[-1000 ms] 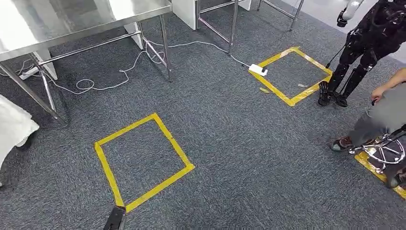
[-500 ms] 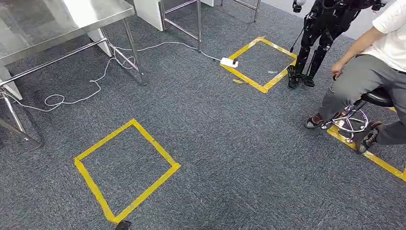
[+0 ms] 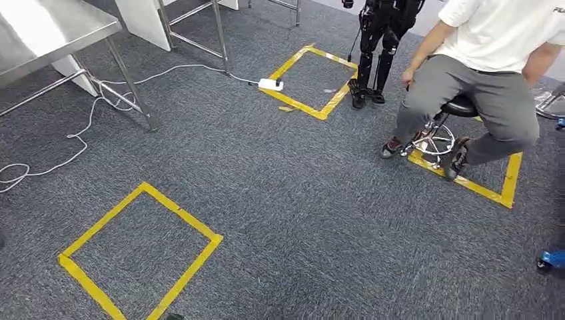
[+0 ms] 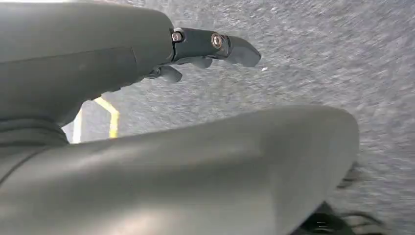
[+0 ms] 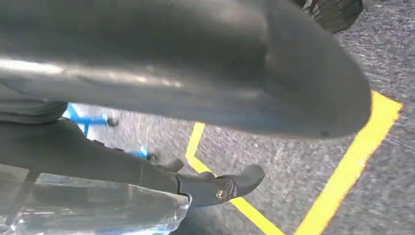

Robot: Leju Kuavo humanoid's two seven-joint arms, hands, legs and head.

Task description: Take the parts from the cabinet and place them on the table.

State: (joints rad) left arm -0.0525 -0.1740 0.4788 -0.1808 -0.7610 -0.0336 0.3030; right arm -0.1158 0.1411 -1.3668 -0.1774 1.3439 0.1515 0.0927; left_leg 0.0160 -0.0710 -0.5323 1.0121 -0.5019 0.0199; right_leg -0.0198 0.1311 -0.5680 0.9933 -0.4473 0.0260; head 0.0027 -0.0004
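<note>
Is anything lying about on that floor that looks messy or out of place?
A white cable trails loose across the carpet from a power strip lying on a yellow tape square, coiling near the steel table.

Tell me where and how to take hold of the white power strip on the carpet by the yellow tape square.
Probably from straight above, pinching across its two long sides near the middle. The power strip lies flat on the carpet, so nothing slips under it, and its cable leaves the end toward the table; stay off that end.

Grey carpet (image 3: 286, 200), yellow tape squares (image 3: 140, 253), white cable (image 3: 80, 133)
</note>
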